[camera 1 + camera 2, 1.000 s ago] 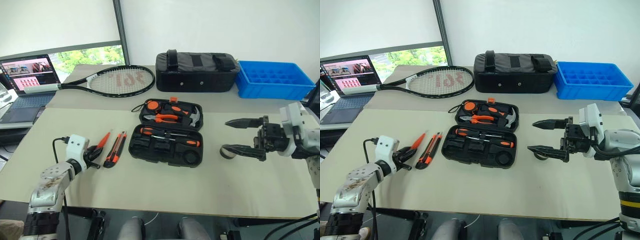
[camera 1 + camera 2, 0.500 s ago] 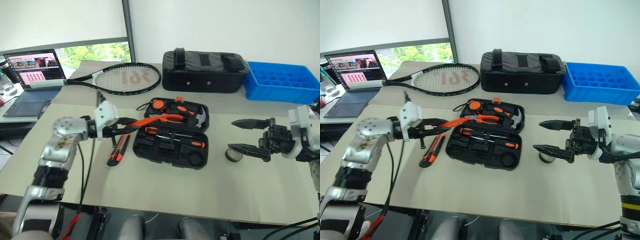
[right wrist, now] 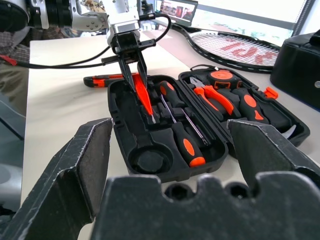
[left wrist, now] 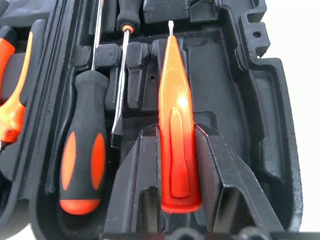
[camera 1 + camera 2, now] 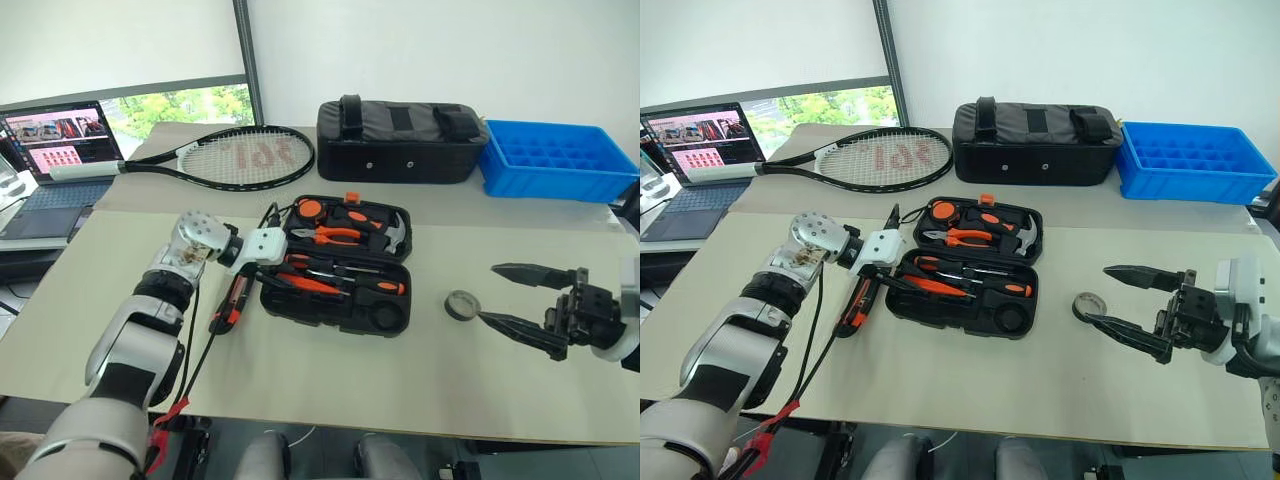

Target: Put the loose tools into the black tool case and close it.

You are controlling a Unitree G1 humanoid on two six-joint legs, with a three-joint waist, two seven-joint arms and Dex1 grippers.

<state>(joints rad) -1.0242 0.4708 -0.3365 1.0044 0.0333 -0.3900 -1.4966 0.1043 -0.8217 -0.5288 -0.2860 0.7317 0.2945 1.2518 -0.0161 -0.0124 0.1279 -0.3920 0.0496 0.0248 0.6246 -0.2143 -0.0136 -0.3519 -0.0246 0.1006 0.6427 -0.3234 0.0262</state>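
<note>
Left wrist view: the left pincer (image 4: 180,165) pinches the small orange screwdriver (image 4: 175,125) over the open black tool case (image 5: 335,270), its slot partly hidden; in the eye views, the right pincer (image 5: 520,297) stands spread near the tape roll (image 5: 462,304).

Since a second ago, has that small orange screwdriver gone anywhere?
Yes. The left gripper has carried the small orange screwdriver from the table beside the utility knife over into the open black tool case.

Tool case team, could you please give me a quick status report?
Left gripper shut on small orange screwdriver, over open black tool case. Right gripper open, empty, beside tape roll. Utility knife on table. Nothing in the way.
</note>
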